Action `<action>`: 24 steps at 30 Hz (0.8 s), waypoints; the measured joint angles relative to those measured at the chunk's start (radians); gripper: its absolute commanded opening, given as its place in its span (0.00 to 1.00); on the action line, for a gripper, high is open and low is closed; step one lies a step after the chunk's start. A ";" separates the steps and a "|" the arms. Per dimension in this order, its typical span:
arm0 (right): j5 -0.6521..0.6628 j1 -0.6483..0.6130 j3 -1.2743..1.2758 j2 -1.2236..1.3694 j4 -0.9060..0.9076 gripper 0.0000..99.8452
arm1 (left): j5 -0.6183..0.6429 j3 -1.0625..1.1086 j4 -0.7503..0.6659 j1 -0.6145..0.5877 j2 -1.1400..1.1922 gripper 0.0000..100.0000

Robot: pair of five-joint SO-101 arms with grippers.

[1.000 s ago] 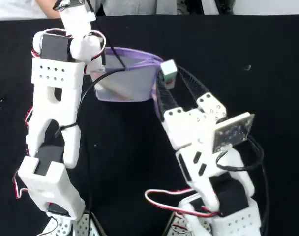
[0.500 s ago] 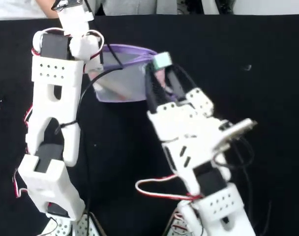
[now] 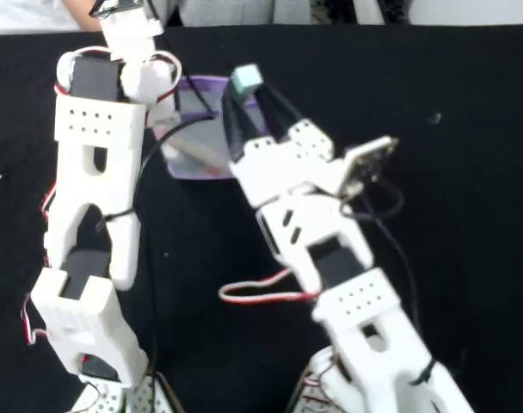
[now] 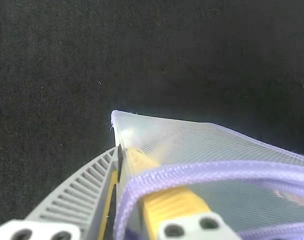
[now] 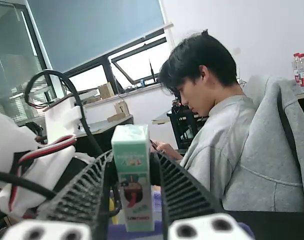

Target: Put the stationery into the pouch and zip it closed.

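Up at the table's far side, my right gripper [image 3: 249, 96] is pinching a small mint-green box [image 3: 246, 79] upright, its black fingers closed snugly on the box's sides, and is hovering just above the pouch [image 3: 212, 165]. My left gripper [image 4: 123, 157] is clamping the pouch's purple-trimmed end between one grey and one yellow finger, over the black table [image 3: 468, 103]. A pale stick-shaped item [image 3: 193, 152] is showing through the pouch's translucent wall.
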 measured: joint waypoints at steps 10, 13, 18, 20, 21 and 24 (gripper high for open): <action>-0.014 -0.021 -0.052 0.097 -0.015 0.01 | 0.002 0.000 0.000 -0.025 0.000 0.03; -0.057 -0.021 -0.058 0.117 -0.021 0.01 | 0.002 0.000 0.000 -0.029 0.000 0.03; -0.071 -0.021 -0.074 0.150 -0.025 0.01 | 0.005 0.000 -0.002 -0.038 0.000 0.03; -0.072 -0.021 -0.078 0.157 -0.025 0.01 | 0.006 0.000 -0.005 -0.043 0.000 0.03; -0.072 -0.021 -0.075 0.157 -0.025 0.01 | 0.008 0.000 -0.005 -0.043 0.000 0.03; -0.071 -0.021 -0.072 0.157 -0.025 0.01 | 0.008 0.000 -0.014 -0.043 0.000 0.03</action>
